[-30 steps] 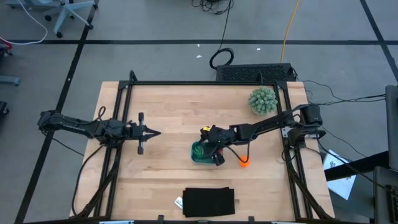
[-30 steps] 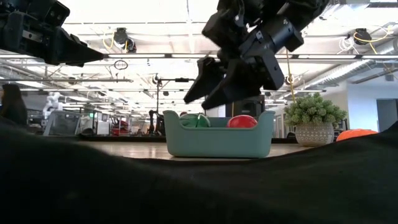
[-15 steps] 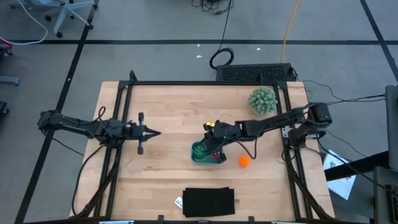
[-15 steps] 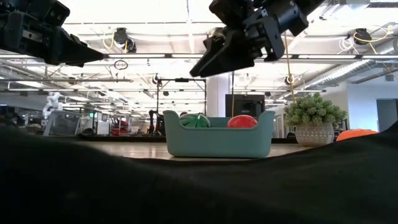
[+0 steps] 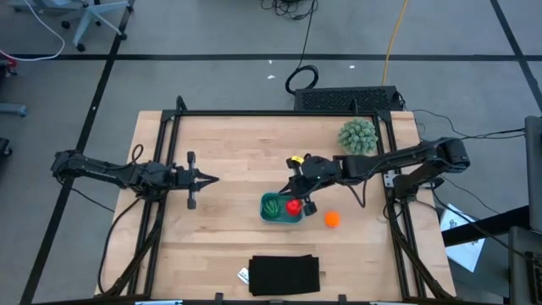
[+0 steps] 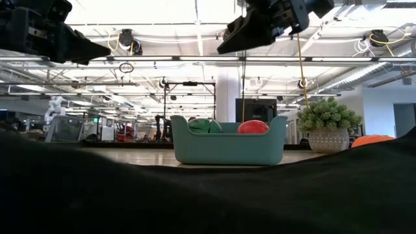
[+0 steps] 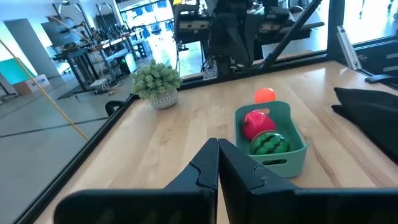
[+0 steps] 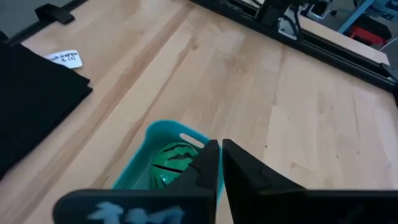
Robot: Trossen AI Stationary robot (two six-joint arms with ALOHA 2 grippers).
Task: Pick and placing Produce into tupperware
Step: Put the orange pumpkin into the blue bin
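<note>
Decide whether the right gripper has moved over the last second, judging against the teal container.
Yes. The right gripper has risen and pulled back from the tupperware toward the potted plant.

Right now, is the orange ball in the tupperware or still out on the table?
Out. The orange ball lies on the bare table beside the tupperware, which holds only the red piece and the striped green ball.
</note>
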